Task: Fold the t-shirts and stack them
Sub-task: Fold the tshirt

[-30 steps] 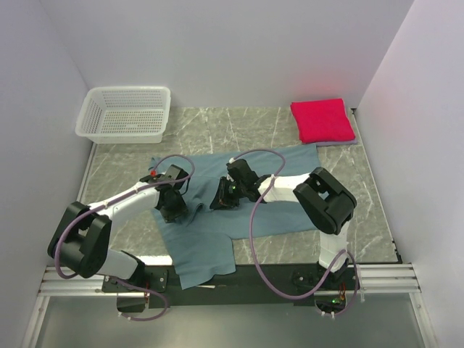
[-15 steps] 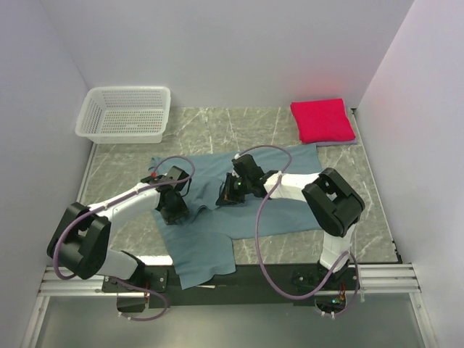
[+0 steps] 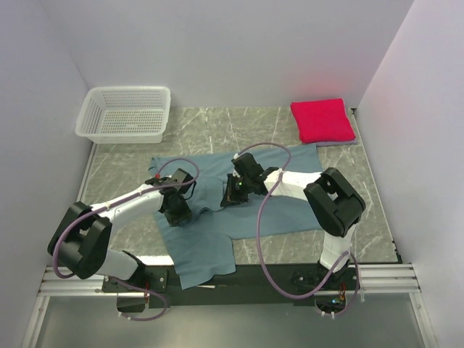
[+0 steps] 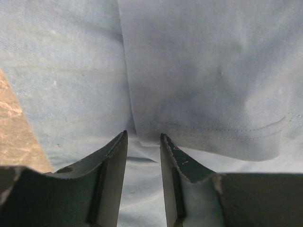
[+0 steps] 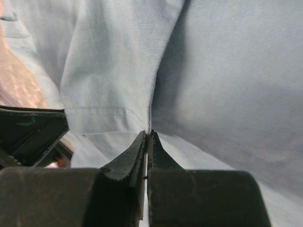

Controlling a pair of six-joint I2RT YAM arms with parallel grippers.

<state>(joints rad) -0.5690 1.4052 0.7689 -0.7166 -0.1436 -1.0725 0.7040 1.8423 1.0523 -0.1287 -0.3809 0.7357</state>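
The soft cloth teal-blue t-shirt [image 3: 290, 214] lies spread out flat under both grippers. The right gripper [image 3: 230, 196] is closed tight. A thin raised fold of the teal-blue t-shirt runs right into its tips, so it has a pinch of the cloth. The left gripper [image 3: 179, 214] sits just to the left of the right gripper, pointing down at the same shirt. Its two fingers [image 4: 113, 161] are a little way apart. A stitched hem edge lies just past their tips, and nothing is squeezed between them.

Far ahead of the right gripper, a folded bright pink cloth t-shirt [image 3: 322, 119] sits on a thin pale lavender t-shirt [image 3: 339, 143]. Far ahead of the left gripper stands a white plastic mesh basket [image 3: 119, 134]. All of it rests on a grey marble-look table [image 3: 217, 127].
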